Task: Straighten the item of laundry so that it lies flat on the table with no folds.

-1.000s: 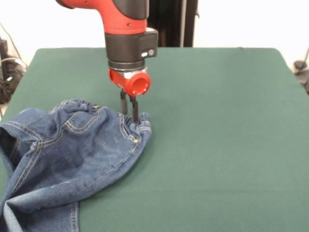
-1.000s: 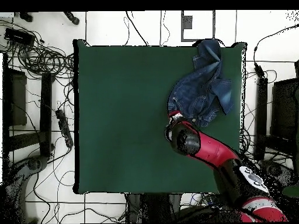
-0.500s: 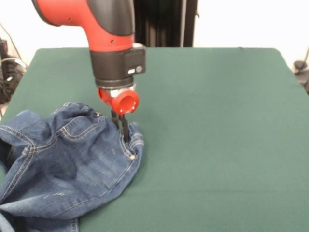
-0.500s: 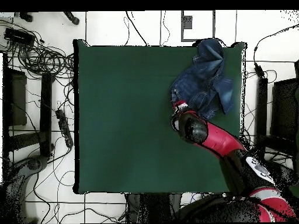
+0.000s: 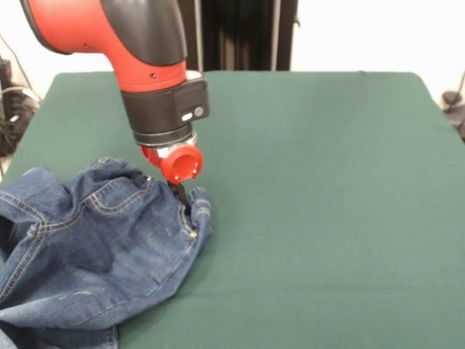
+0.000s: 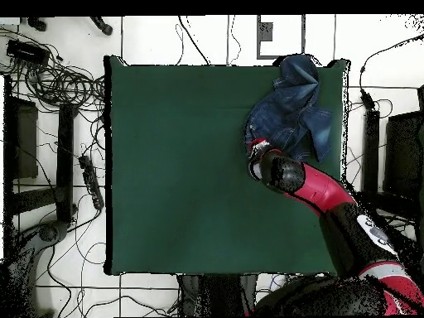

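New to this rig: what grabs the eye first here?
The red arm, coming down with its gripper closed on the rumpled edge of the jeans. They lie bunched near one edge of the green table, most of which is bare.

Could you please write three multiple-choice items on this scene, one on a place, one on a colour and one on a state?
1. In the front view, where do the jeans lie on the table?
A. lower left part
B. centre
C. far right edge

2. What colour is the table top?
A. white
B. dark green
C. red

3. How do the jeans lie?
A. flat and spread out
B. neatly folded in a square
C. bunched, with folds

Answers:
1 A: the denim fills the lower left of the front view, and the right side is bare felt.
2 B: green felt shows beside the jeans.
3 C: the cloth is heaped in ridges, with the tool down at its waistband edge.
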`<action>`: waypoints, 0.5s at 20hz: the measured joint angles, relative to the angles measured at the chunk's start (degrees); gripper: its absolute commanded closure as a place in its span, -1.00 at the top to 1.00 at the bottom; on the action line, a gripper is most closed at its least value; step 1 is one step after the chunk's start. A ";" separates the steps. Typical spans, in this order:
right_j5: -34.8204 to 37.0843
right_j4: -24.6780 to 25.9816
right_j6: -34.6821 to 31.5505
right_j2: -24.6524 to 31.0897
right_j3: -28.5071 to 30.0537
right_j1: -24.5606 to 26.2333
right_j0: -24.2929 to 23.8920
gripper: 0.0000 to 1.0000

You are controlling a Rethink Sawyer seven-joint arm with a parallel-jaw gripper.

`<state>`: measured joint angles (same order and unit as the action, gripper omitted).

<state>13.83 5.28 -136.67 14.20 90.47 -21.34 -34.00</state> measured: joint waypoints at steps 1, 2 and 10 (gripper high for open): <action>0.35 0.00 0.00 0.13 -0.53 0.11 0.02 -1.00; 0.41 0.00 0.00 0.26 -0.90 0.22 0.03 -1.00; 0.40 0.00 0.00 1.39 -2.93 1.18 -0.01 -1.00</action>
<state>14.23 5.28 -136.67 15.59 87.54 -20.16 -34.01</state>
